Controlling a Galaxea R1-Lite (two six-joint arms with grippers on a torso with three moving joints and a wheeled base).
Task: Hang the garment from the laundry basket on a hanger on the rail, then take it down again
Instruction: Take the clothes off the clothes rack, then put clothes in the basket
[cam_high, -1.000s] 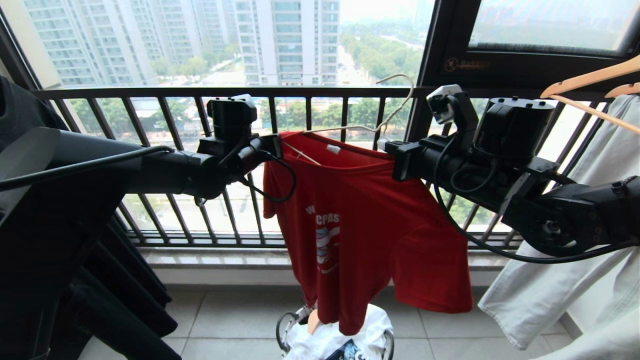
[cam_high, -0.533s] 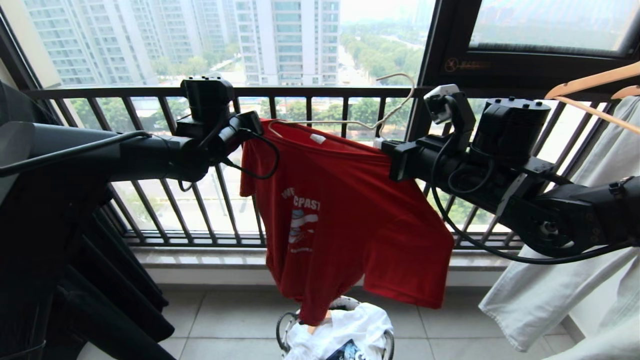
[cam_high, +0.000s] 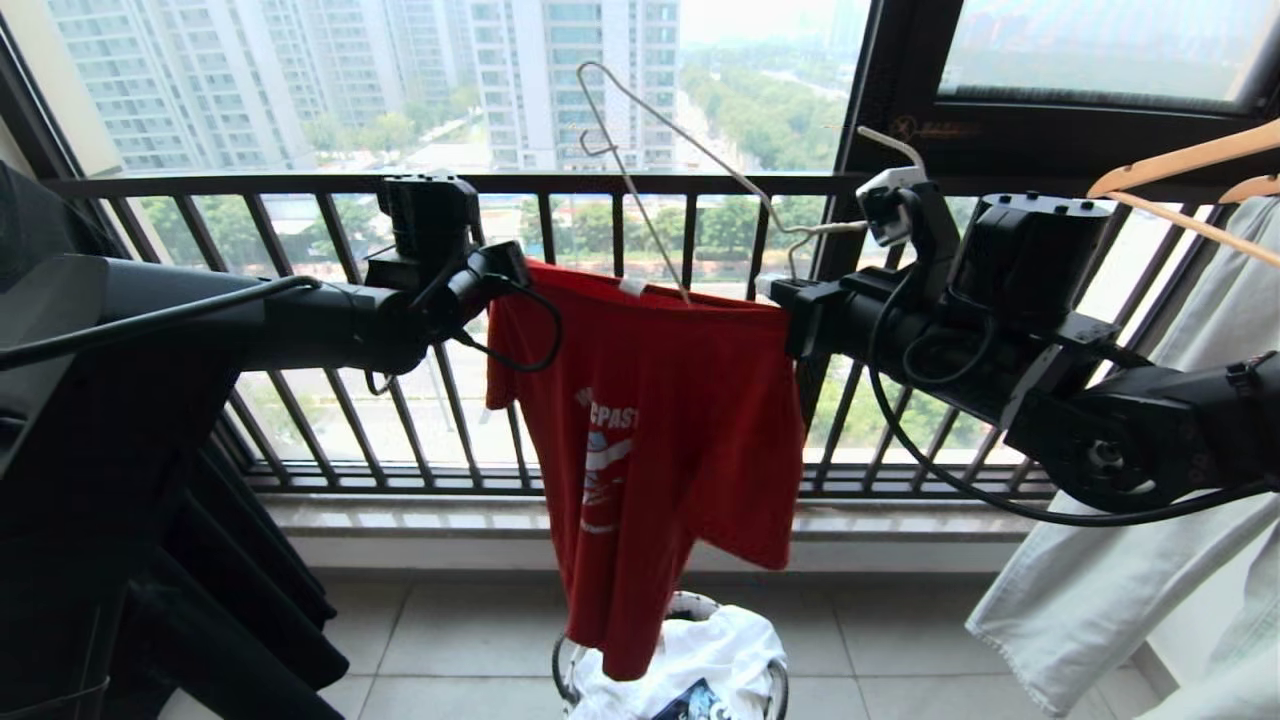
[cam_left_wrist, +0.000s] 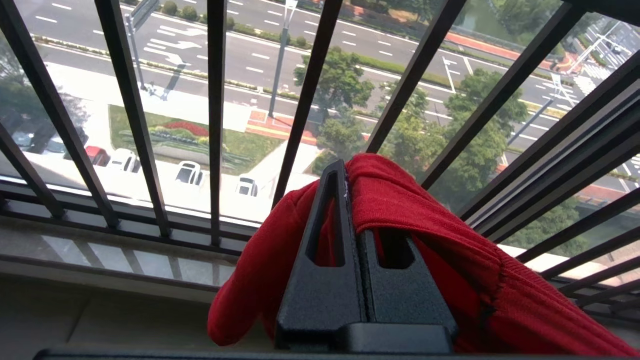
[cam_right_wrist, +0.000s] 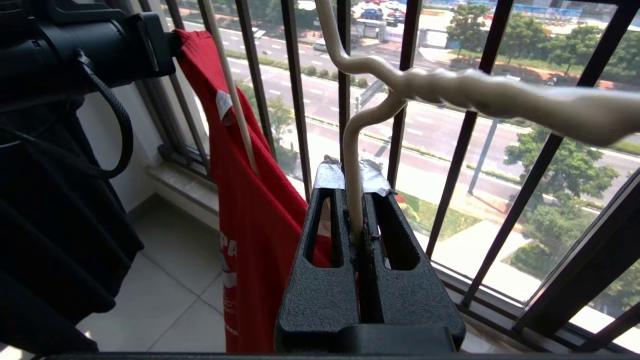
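The red garment (cam_high: 640, 440) hangs in front of the balcony bars. My left gripper (cam_high: 505, 272) is shut on its shoulder edge, and red cloth (cam_left_wrist: 400, 200) folds over the fingers (cam_left_wrist: 325, 260). My right gripper (cam_high: 775, 292) is shut on the thin off-white hanger (cam_high: 690, 150) just below its twisted neck (cam_right_wrist: 450, 90). The wire (cam_right_wrist: 352, 200) passes between the taped fingertips. One hanger arm juts up above the railing, the other runs down into the collar. The laundry basket (cam_high: 562, 665) stands on the floor below the shirt. The rail is out of view.
A white printed garment (cam_high: 700, 660) fills the basket. The dark balcony railing (cam_high: 250, 185) runs just behind both grippers. Black clothes (cam_high: 150, 550) hang at the left. At the right, a pale garment (cam_high: 1100, 570) hangs on a tan wooden hanger (cam_high: 1180, 155).
The hanger has swung up, so one arm now stands free above the shirt instead of lying in its shoulders. The shirt hangs narrower. My left gripper pulled the shoulder leftward; the right arm stayed put.
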